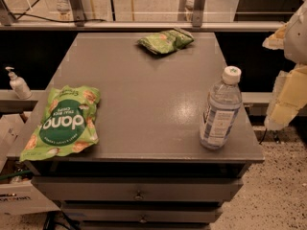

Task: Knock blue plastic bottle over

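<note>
**helper:** where is the blue plastic bottle now?

**me:** it stands upright on the grey table, close to the front right corner. its white cap is on, and a pale label goes around the lower body.

**helper:** how do you think it will handle?

**me:** i judge it is thin, smooth plastic, a little soft when squeezed and not fragile. it looks to have water inside, so i expect some weight low down. it is tall on a narrow base, so it should tip easily. for this task i do not need to take hold of it. i think a push high up, at the shoulder under the cap, is best. a push low at the label may only make it slide on the smooth top.

**helper:** and your hand?

**me:** my gripper is at the right edge of the view, beside the table and apart from the bottle. it is fully open. i see nothing held in it.

**helper:** what is around the bottle?

**me:** the table edge is just beside it on the right and in front, so i judge that pushing toward the left, to the middle, is safer. a green chip bag lies at the front left, a second green bag at the far side, both well apart. a small pump dispenser stands off the table on the left.
</note>
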Controlling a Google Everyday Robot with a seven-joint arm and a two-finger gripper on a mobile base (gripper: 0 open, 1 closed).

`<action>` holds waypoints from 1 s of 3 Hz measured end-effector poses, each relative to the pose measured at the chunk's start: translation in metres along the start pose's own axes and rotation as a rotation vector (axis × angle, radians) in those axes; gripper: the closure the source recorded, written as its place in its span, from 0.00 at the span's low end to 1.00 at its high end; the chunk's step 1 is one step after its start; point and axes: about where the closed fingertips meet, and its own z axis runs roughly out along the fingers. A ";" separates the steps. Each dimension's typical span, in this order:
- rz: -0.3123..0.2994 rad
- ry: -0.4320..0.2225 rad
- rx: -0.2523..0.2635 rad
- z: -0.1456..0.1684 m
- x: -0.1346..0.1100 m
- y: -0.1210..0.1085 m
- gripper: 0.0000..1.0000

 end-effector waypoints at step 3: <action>0.094 -0.100 -0.031 0.010 0.012 0.000 0.00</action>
